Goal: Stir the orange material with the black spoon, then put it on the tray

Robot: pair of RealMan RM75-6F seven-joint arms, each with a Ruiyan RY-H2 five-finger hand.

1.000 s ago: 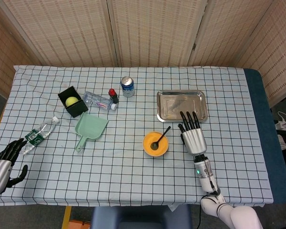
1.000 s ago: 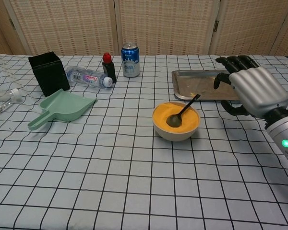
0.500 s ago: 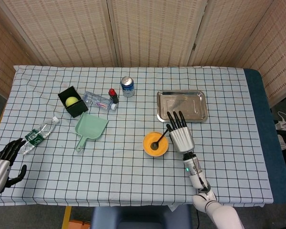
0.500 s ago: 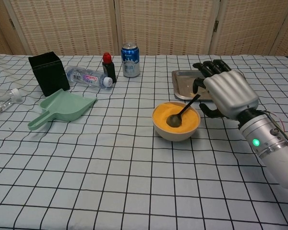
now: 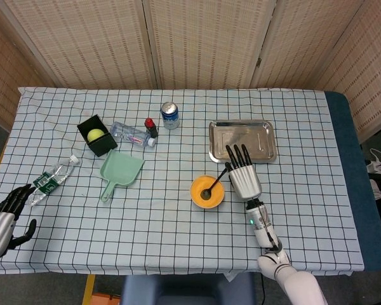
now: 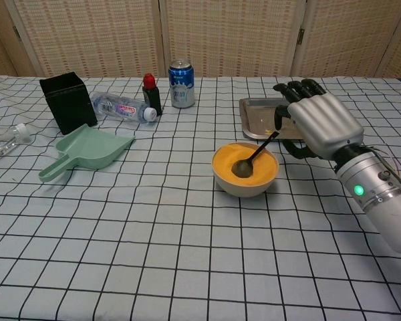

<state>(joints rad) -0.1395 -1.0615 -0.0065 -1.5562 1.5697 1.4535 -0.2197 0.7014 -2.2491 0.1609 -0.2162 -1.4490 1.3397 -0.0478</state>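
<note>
A round bowl of orange material point(image 5: 207, 191) sits near the middle of the table covered in a white cloth with a dark grid point(image 5: 178, 241), and the black spoon point(image 6: 254, 154) rests in it, its scoop sunk in the orange powder and its thin handle leaning up and to the right over the rim. The right hand point(image 6: 315, 124), silver-backed with black fingers, hangs just right of the bowl beside the tip of the spoon handle; its fingers are spread and stretched toward the far side and it grips nothing, though whether a fingertip touches the handle cannot be told. The shiny rectangular metal tray point(image 5: 242, 140) lies flat just beyond the bowl, on the far right, partly hidden behind that hand in the chest view.

The left hand point(image 5: 3, 216) hangs above the near left edge of the table, fingers loosely apart and holding nothing, seen only in the head view.

On the left half stand a black square box holding a yellow-green ball point(image 5: 96, 135), a clear plastic bottle lying on its side with a red label point(image 6: 122, 108), a small dark bottle with a red cap point(image 6: 150, 95) and a blue and white drinks can point(image 6: 181, 83). Nearer lies a pale green plastic dustpan-shaped scoop point(image 6: 87, 152), and a crumpled clear bottle point(image 5: 53, 176) lies at the left edge
</note>
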